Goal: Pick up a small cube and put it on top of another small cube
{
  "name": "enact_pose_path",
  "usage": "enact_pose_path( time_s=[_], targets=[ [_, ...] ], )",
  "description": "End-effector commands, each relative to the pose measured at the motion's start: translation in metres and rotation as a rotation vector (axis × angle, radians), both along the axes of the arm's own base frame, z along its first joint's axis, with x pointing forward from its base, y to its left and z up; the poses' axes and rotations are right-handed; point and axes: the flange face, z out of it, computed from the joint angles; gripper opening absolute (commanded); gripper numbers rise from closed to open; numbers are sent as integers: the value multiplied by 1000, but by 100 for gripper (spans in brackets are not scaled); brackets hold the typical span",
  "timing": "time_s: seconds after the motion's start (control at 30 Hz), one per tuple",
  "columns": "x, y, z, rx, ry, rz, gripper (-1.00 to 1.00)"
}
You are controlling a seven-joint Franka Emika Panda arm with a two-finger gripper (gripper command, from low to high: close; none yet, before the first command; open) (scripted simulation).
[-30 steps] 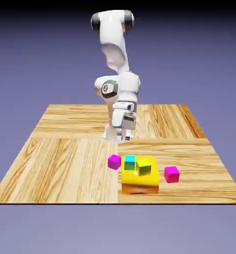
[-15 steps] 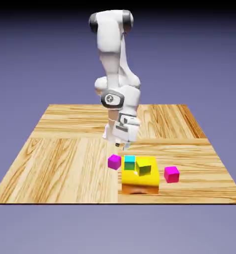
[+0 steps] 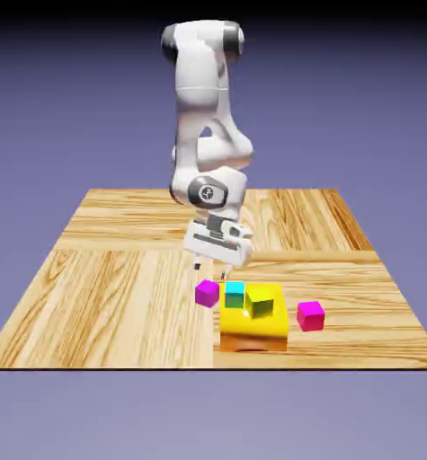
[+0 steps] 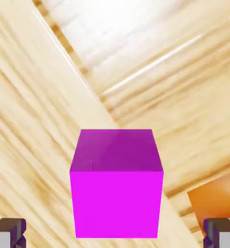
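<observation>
Open jaws [image 3: 210,272] above violet cube [image 3: 207,293], arm [image 3: 199,117] logo unreadable

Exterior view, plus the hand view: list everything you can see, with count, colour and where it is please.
violet cube: one, violet-magenta, on the table left of the teal cube
teal cube: one, cyan-teal, by the yellow block's far left corner
green cube: one, olive-green and yellow, right of the teal cube
pink cube: one, hot pink, right of the block
block: one, yellow, large
table: one, light wood
arm: one, white
gripper: one, white with grey fingertips, open above the violet cube
</observation>
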Motion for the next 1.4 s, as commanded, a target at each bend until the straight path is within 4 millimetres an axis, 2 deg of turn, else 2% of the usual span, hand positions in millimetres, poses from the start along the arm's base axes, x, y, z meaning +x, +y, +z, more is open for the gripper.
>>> enact_pose_path(
  time_s=[0.0,0.37,0.4,0.9,1.0,1.03,1.3,1.37],
  targets=[
    [1,-1,-4,-3,-1,-2,0],
    [13,-7,-51,19,6,4,0],
    [13,-7,-51,19,6,4,-100],
    [-3,2,8,9,3,1,-100],
    [-5,4,14,19,6,4,-100],
    [0,-2,11,1,0,-56,-100],
    [92,-52,-4,-229,-103,-465,-100],
    [110,-48,6,-251,-106,-450,-100]
  ],
)
